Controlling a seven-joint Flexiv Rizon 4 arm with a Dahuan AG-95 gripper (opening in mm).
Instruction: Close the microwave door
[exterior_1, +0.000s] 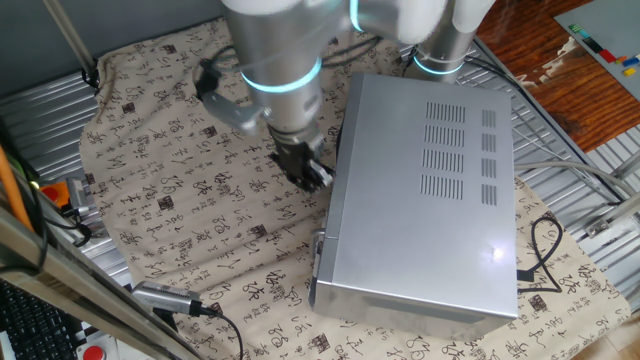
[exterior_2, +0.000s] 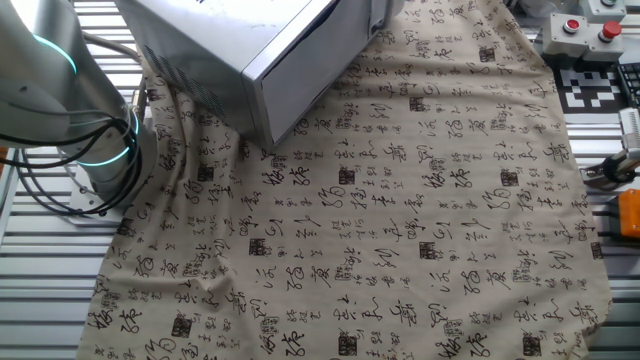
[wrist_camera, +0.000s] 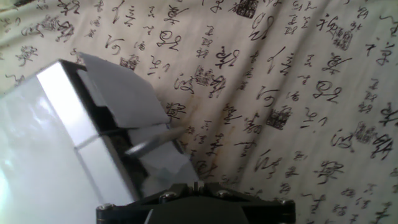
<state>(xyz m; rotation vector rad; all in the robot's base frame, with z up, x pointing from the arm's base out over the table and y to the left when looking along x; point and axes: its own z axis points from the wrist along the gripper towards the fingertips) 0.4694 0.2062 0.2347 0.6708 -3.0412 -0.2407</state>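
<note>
The microwave (exterior_1: 430, 190) is a silver-grey box with vent slots on top, standing on the printed cloth; it also shows in the other fixed view (exterior_2: 230, 35). The microwave door (exterior_1: 327, 228) stands slightly ajar from the box front, with a gap showing in the hand view. In the hand view the microwave's pale top (wrist_camera: 34, 162) fills the lower left. My gripper (exterior_1: 313, 177) is right beside the door's far end, fingers together. In the hand view the black fingers (wrist_camera: 127, 93) show at the bottom. It holds nothing.
The calligraphy cloth (exterior_2: 400, 220) covers the table. A black cable (exterior_1: 545, 250) trails at the microwave's back. A silver cylinder with a cord (exterior_1: 165, 297) lies near the front left. Red buttons (exterior_2: 585, 30) and an orange block (exterior_2: 630, 212) sit at the edge. The arm's base (exterior_2: 70, 120) stands behind.
</note>
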